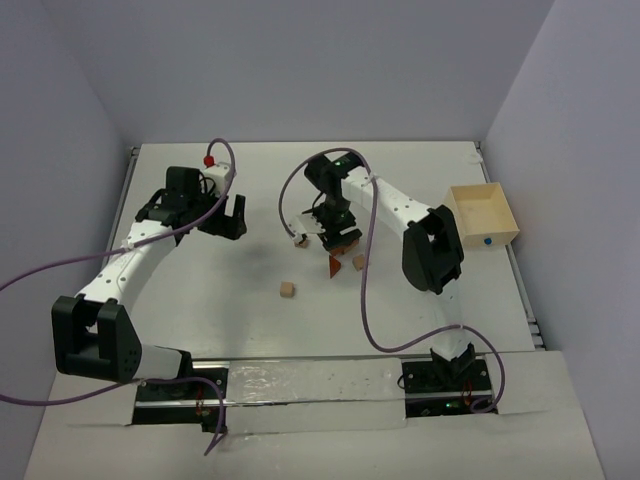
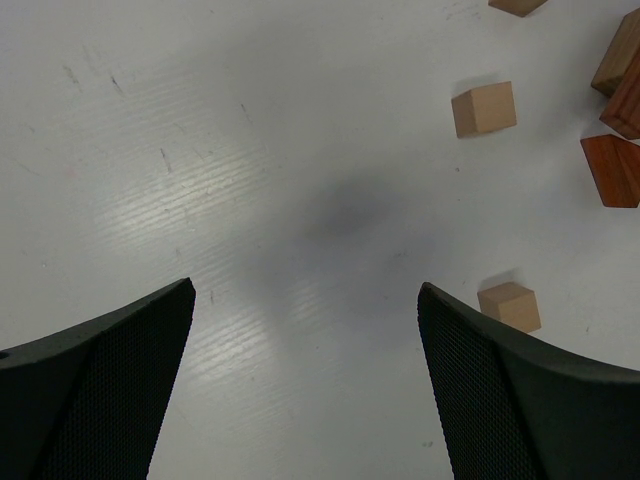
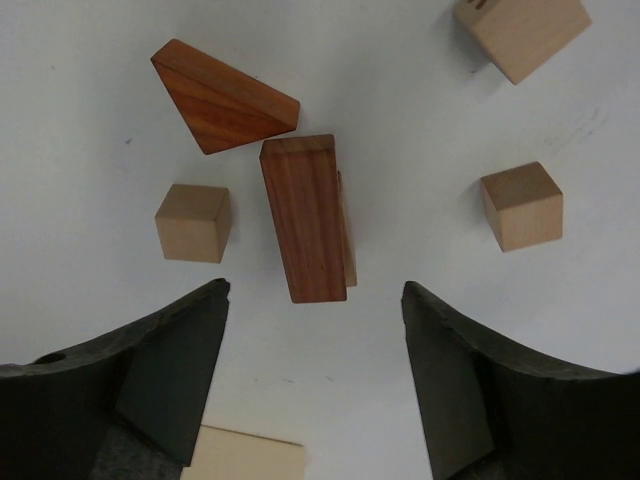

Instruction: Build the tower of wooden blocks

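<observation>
**Reddish-brown block lying flat, loose pieces not yet placed**

Reddish-brown wood faces the right wrist camera. A long block is seen from above, lying flat, with a tan edge showing along one side. It lies just ahead of the right gripper (image 3: pixel 316 290), centred on the gap between the jaws. Those jaws are held apart, nothing is gripped, and no contact with the block is seen.

No standing tower is seen. Loose wood blocks (image 1: pixel 288 290) are scattered round the long block. The wedge (image 3: pixel 225 95) lies beyond the jaw tips, toward the jaw at the left of that view. A tan cube (image 3: pixel 193 222) sits just ahead of that jaw. A second tan cube (image 3: pixel 522 205) and a third tan cube (image 3: pixel 522 35) lie ahead of the other jaw. These presumably remain to be added, the wedge likely last.

In the top view the long block is hidden beneath the right gripper, so it is the wrist view that shows it lying flat. The left gripper (image 2: pixel 307 288) is shown spread wide and empty over the table (image 2: pixel 250 150), with the blocks lying beyond one jaw.
</observation>
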`<state>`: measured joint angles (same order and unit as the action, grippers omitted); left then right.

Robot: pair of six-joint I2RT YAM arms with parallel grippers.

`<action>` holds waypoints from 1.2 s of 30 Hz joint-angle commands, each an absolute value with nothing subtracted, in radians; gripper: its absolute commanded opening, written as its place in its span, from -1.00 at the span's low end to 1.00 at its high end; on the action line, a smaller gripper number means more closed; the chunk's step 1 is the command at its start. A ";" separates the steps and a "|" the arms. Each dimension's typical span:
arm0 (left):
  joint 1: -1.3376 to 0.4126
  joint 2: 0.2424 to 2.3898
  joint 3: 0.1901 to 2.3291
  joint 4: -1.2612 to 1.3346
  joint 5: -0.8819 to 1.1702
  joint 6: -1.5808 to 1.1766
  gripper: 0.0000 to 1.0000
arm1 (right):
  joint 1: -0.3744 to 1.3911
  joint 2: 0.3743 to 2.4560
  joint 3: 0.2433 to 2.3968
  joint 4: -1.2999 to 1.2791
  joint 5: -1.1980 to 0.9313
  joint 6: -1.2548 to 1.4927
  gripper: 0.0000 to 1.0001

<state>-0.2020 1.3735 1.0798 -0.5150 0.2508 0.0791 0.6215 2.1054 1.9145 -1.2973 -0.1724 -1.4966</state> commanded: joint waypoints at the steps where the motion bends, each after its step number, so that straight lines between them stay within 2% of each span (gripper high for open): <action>1: -0.206 1.376 1.079 -0.512 0.252 0.099 0.99 | 0.620 2.132 1.949 -1.343 -0.161 -1.551 0.46; 8: -0.204 1.388 1.072 -0.506 0.251 0.095 0.99 | 0.628 2.137 1.926 -1.331 -0.165 -1.540 0.40; 18: -0.201 1.410 1.099 -0.513 0.260 0.086 0.99 | 0.634 2.130 1.845 -1.230 -0.151 -1.466 0.55; 28: -0.199 1.405 1.091 -0.514 0.247 0.089 0.99 | 0.620 2.175 1.887 -1.204 -0.130 -1.460 0.51; 36: -0.193 1.414 1.100 -0.515 0.256 0.084 0.99 | 0.617 2.154 1.829 -1.184 -0.118 -1.479 0.48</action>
